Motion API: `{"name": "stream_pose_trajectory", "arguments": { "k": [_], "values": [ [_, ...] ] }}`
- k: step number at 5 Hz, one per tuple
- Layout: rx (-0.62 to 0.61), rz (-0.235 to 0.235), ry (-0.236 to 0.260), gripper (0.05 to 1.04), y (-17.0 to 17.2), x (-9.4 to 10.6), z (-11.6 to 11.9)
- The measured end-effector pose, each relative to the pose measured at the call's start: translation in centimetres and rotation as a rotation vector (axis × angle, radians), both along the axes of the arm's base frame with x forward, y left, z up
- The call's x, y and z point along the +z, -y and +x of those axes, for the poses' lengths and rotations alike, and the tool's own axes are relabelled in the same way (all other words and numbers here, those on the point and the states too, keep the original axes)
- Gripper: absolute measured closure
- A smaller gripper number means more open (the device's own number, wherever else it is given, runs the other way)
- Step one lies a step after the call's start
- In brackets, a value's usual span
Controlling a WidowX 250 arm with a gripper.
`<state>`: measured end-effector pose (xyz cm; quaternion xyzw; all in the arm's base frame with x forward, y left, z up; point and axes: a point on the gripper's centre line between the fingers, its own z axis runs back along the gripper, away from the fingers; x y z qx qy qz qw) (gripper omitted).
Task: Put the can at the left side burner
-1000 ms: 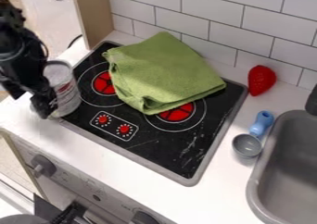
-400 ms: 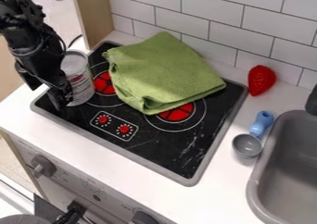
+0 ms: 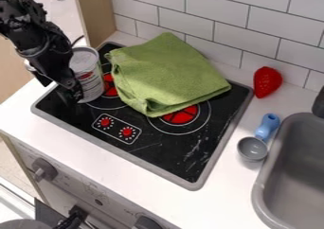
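The black gripper [image 3: 70, 91] hangs low over the left part of the stovetop, against the left side of the can and partly covering its lower left. The white-grey can [image 3: 90, 75] stands nearly upright at the left burner [image 3: 110, 86], hiding part of that burner's ring and red centre. Whether the can's base touches the black stovetop [image 3: 165, 150] I cannot tell.
A folded green towel [image 3: 163, 76] lies just right of the can, covering part of the burners. Farther right are a red strawberry-shaped object [image 3: 267, 81], a blue-handled grey cup [image 3: 253, 148] and the sink [image 3: 269, 176]. Tiled wall stands behind.
The gripper and can have moved together to the right and toward the back wall, from the stovetop's left edge to the left burner. The towel has stayed put.
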<state>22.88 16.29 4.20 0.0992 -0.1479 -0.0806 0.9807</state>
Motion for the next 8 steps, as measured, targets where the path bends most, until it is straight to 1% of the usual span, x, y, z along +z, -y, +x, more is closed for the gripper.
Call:
{"name": "stream_pose_trajectory", "arguments": {
  "k": [1, 2, 3, 4, 5, 6, 7, 8],
  "values": [
    [0.028, -0.024, -0.019, 0.085, 0.2, -0.2, -0.4],
    [0.134, -0.034, -0.148, 0.085, 1.0, -0.6, -1.9],
    [0.147, -0.033, -0.164, 0.085, 1.8, 0.6, -2.7],
    [0.134, -0.058, -0.176, 0.085, 3.4, 1.3, -3.4],
    [0.094, -0.123, -0.144, 0.085, 6.0, 1.9, -2.3],
    [0.076, -0.189, -0.131, 0.085, 8.7, 1.9, -1.3],
    [0.028, -0.202, -0.065, 0.085, 10.1, 2.6, 0.8],
    [0.055, -0.227, -0.052, 0.085, 9.6, 4.7, 2.3]
  ]
}}
